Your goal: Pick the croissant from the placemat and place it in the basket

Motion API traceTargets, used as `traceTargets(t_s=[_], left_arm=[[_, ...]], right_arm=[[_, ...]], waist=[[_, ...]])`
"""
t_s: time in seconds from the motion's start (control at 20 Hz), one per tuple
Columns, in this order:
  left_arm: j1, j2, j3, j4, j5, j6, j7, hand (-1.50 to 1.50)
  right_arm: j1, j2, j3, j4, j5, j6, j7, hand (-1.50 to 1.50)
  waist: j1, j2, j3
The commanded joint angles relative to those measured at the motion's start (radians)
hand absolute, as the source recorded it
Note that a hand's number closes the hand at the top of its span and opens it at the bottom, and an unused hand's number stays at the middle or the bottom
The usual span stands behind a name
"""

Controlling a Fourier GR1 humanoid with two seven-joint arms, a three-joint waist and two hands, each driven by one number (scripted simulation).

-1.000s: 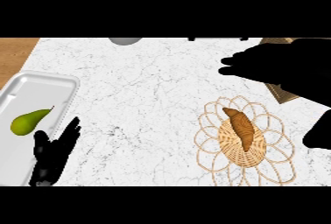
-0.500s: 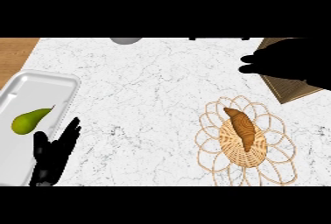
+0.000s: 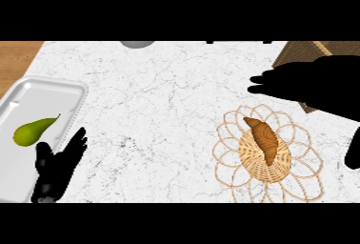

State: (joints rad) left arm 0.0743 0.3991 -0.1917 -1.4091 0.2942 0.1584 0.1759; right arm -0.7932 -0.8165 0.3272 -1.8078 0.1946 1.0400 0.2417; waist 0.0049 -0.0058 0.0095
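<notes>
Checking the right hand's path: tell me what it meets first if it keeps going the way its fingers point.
Probably nothing: the right hand points left over bare counter, passing above the placemat.

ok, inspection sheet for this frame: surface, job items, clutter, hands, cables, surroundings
Surface: white marble counter; wooden strip at far left.
Job's things: croissant lies on the wicker placemat; brown basket at upper right, partly hidden by the right hand.
Clutter: green pear on white tray; grey round object at the top edge.
Hands: right hand above the placemat, fingers straight, holding nothing; left hand resting open at lower left.
Cables: nothing seen.
Surroundings: nothing seen.
</notes>
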Motion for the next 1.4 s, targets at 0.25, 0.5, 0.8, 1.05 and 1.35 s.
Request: traceTargets(t_s=[0.25, 0.5, 0.8, 1.05, 1.35], left_arm=[[-0.004, -0.023, -0.006, 0.026, -0.021, 0.000, 0.081, 0.00], [0.055, -0.043, -0.013, 0.023, -0.041, -0.008, 0.038, 0.00], [0.024, -0.044, -0.003, -0.015, -0.066, 0.004, 0.101, 0.00], [0.033, -0.053, 0.037, 0.018, -0.050, -0.028, 0.061, 0.00], [0.053, -0.106, -0.008, -0.027, -0.115, 0.030, 0.091, 0.00]], right_arm=[[0.190, 0.082, 0.085, -0.015, 0.242, -0.147, -0.126, -1.50], [0.206, 0.091, 0.158, 0.054, 0.401, -0.225, -0.186, -1.50], [0.223, 0.128, 0.180, 0.178, 0.499, -0.283, -0.280, -1.50], [0.259, 0.177, 0.194, 0.190, 0.560, -0.325, -0.309, -1.50], [0.296, 0.153, 0.165, 0.270, 0.646, -0.438, -0.420, -1.50]], waist=[[0.003, 0.012, -0.008], [0.008, 0.010, -0.009], [0.005, 0.008, -0.009], [0.002, 0.007, -0.010], [0.000, 0.006, -0.009]])
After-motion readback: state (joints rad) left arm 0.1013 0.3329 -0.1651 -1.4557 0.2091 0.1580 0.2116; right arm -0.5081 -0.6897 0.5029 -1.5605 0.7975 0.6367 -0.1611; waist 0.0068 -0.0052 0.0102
